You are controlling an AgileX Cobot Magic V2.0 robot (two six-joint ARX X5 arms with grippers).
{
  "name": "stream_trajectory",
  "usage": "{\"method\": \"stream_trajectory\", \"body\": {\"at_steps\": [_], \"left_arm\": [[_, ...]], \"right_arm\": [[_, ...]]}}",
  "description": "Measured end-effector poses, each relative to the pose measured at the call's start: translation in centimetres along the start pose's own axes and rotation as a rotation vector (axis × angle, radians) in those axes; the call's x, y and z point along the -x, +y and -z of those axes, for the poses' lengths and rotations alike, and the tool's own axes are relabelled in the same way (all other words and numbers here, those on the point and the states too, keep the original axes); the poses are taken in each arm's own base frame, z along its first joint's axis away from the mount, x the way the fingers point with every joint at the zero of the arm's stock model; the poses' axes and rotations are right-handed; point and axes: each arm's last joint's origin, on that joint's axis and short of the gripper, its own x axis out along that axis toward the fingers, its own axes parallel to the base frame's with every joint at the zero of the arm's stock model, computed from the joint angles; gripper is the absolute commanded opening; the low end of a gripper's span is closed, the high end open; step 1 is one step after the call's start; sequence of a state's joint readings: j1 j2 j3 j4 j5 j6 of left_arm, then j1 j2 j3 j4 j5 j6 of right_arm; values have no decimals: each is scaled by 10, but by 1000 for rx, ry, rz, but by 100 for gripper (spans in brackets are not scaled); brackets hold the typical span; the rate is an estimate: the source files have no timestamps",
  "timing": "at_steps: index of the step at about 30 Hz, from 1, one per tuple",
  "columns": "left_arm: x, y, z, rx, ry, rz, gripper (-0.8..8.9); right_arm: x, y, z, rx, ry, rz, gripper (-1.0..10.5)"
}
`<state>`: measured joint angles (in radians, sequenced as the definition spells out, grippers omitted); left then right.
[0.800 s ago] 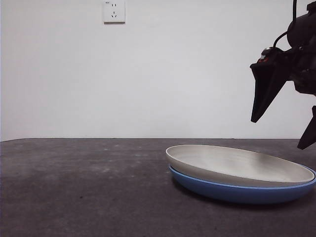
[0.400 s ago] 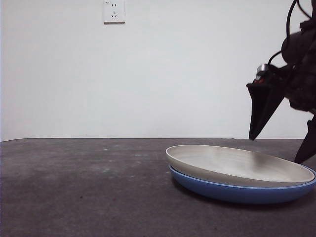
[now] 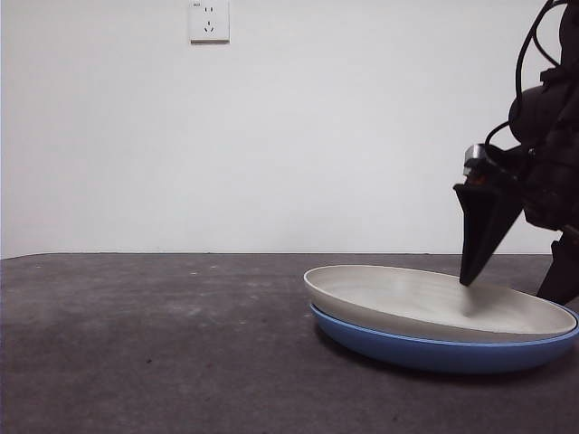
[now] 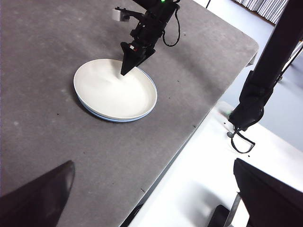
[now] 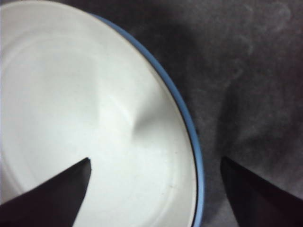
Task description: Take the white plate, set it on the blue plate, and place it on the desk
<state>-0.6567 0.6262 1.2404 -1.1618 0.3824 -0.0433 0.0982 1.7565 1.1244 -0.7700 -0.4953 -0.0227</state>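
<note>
Two plates sit stacked at the lower right of the front view, the white plate (image 3: pixel 434 303) nested in the blue plate (image 3: pixel 425 351), which rests on the desk (image 3: pixel 154 344). Over their right side, the right gripper (image 3: pixel 516 276) hangs with its black jaws spread wide, one tip poised above the white plate's inner surface and very close to it, the other dropping outside the rim at the frame's right edge; whether the inner tip touches cannot be told. In the right wrist view the same straddle shows plainly: the white plate (image 5: pixel 90 123) fills the left of the frame, a thin arc of the blue plate (image 5: pixel 191 137) runs between the two dark jaws, and bare desk (image 5: pixel 251 80) lies beyond. That rim, running crosswise between the jaws, is what the next move appears to hinge on, since a pinch here would likely need to catch the white edge alone and not the blue one beneath. From the left wrist view, the stack (image 4: pixel 115 90) lies in the upper left of the frame, well away from the left gripper (image 4: pixel 156 194), which waits high, parted and empty, clearly the farther arm
</note>
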Motion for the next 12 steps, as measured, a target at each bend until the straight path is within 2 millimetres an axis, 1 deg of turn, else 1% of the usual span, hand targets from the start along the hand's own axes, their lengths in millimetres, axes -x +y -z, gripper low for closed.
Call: {"method": "stream_trajectory", "body": {"at_steps": [4,8,9,12], "left_arm": [[0,0,-2,-2,-23,1,594],[0,0,-3,5,-29,1,594],[0,0,-3,7,-29,2,594],[0,0,-3,12,-29,2,595]], "right_arm": [[-6,-3,0,-10,18,0,206],[-6,-4,-1,-6,13,33,30],[-6,-5,-1,-6,13,54,10],[-6,-6,-1,-1,16,77,8]]}}
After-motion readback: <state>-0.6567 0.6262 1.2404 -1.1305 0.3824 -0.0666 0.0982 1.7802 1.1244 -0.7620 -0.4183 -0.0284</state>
